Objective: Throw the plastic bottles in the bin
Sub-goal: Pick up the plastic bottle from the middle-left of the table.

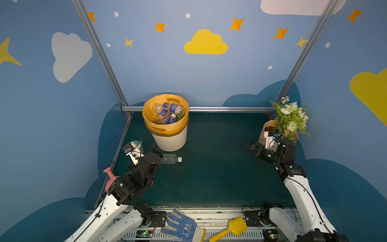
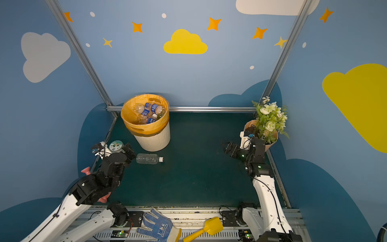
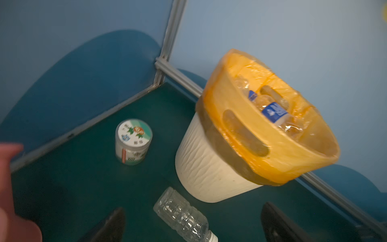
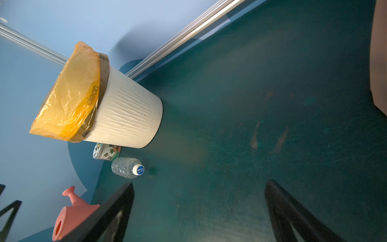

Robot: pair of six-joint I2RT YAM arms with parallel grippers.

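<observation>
A clear plastic bottle (image 1: pixel 170 158) (image 2: pixel 148 158) with a white cap lies on its side on the green table, just in front of the bin. The bin (image 1: pixel 169 140) (image 2: pixel 155 140) is a cream ribbed bucket with an orange bag; several plastic bottles (image 1: pixel 167 114) lie inside it. My left gripper (image 1: pixel 158 156) (image 3: pixel 193 225) hovers open over the lying bottle's (image 3: pixel 182 215) base end, one finger on either side, not touching. My right gripper (image 1: pixel 250 148) (image 4: pixel 200 183) stands open and empty at the right, facing the bin (image 4: pixel 127 117) and the bottle (image 4: pixel 125 167).
A short jar (image 1: pixel 134 145) (image 3: pixel 134 142) with a green-white lid stands left of the bin by the left wall. A pink watering can (image 1: pixel 110 177) sits under my left arm. A potted bouquet (image 1: pixel 291 117) is behind my right gripper. A glove (image 1: pixel 182 227) and yellow scoop (image 1: pixel 232 228) lie at the front rail.
</observation>
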